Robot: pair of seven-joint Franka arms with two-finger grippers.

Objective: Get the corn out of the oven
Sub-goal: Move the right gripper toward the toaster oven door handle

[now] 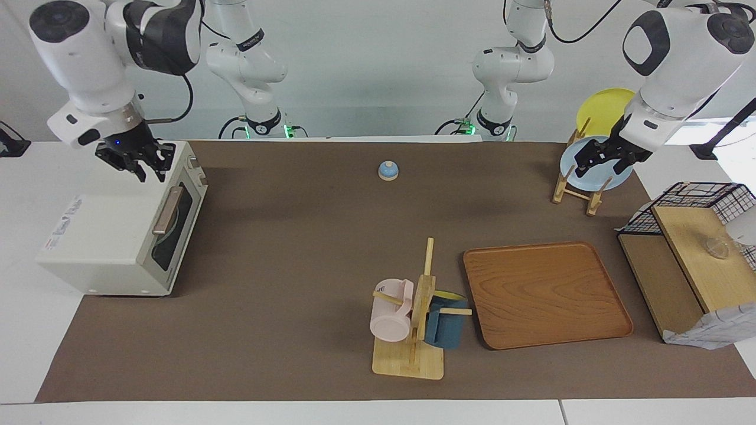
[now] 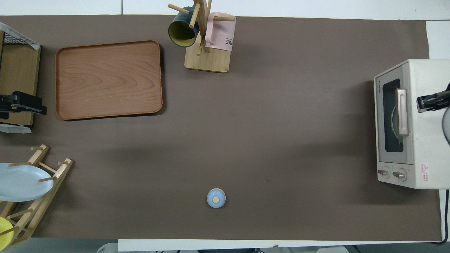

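The cream-white oven stands at the right arm's end of the table, and it also shows in the overhead view. Its dark glass door is shut, with the tan bar handle across it. A pale plate rim shows through the glass. The corn is hidden. My right gripper is closing and empty, pointing down over the oven's top near its knob end. My left gripper is open and empty, waiting by the wire basket.
A wooden tray lies toward the left arm's end, with a mug tree holding a pink and a blue mug beside it. A blue bell sits near the robots. The rack holds a pale blue and a yellow plate. A black wire basket stands at the left arm's end.
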